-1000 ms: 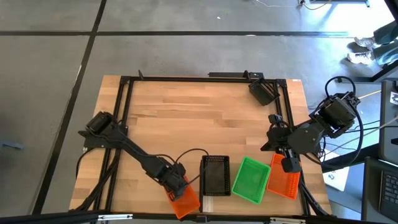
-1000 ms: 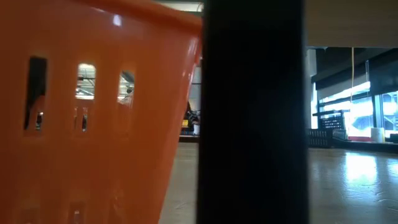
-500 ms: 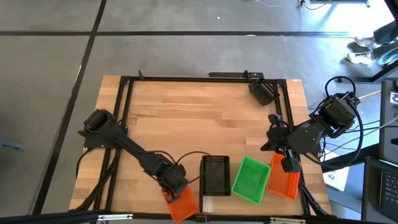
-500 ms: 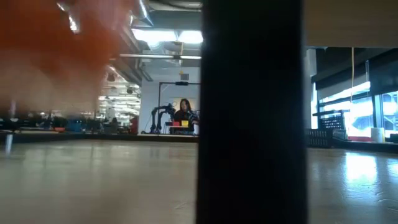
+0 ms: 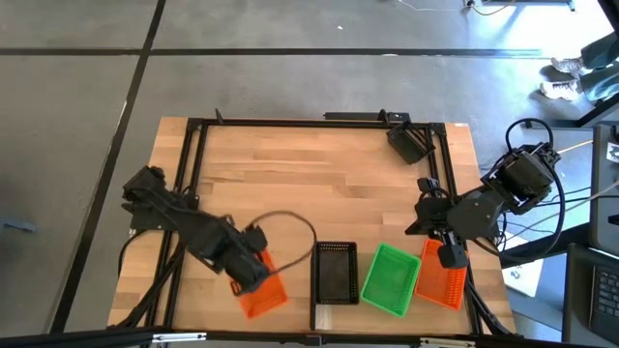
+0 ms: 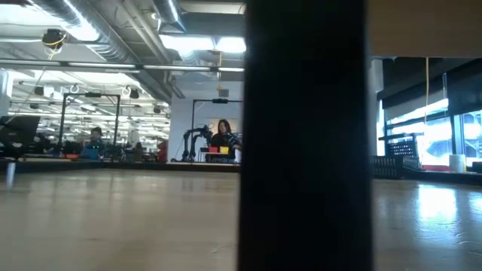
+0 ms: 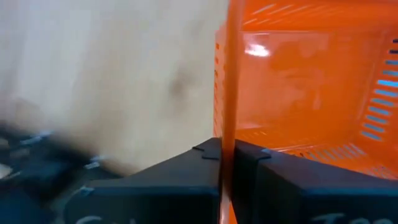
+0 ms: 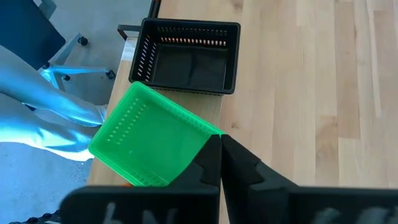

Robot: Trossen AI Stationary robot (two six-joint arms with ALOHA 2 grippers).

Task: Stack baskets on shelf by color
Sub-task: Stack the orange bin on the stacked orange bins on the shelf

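In the high view we see the left end effector near the tabletop's front edge, at about 7 o'clock from its middle, pinching the rim of an orange basket. The left wrist view confirms it: both fingers are pressed on the basket's thin wall.

A black basket sits at 6 o'clock, on the pale shelf at the front edge. Just beside it, toward 5 o'clock, lies a green basket, turned at an angle, and beyond that a second orange basket at the tabletop's right front corner.

The right end effector hangs over that second orange basket. In its wrist view the two fingers are pressed together with nothing between them, above the green basket, with the black one beyond.

In the low view a dark post blocks the middle.
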